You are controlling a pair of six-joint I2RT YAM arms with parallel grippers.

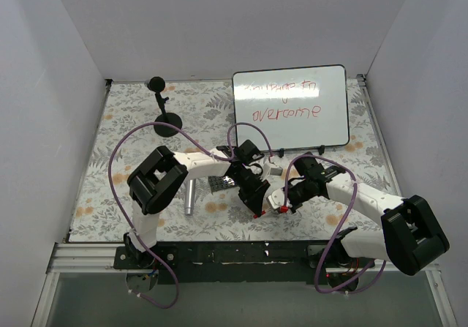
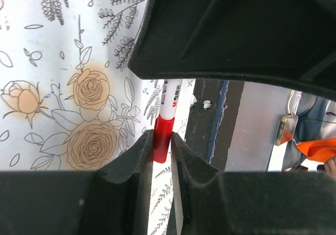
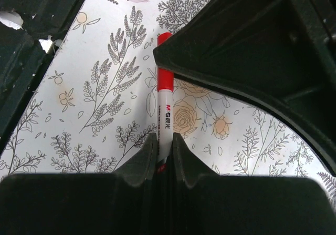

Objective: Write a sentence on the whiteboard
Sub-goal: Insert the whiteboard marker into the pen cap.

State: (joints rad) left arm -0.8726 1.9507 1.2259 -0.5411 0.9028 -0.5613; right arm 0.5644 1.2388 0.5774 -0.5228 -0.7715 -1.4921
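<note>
While left gripper [image 2: 164, 145] clamps the marker [image 2: 171, 95] at its cap, right gripper [image 3: 164, 146] seemingly grasps its barrel.

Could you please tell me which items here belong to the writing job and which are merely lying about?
Job: glossy white rectangular whiteboard; red handwritten sentence; red-and-white marker pen, held by left gripper and right gripper.
Lying about: black round-based stand; silver metal cylinder; dark perforated square plate.

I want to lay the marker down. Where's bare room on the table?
Free: floral table left of the black stand, and between the whiteboard and right arm. Crowded: centre, where left hand and right hand grip the marker.
</note>
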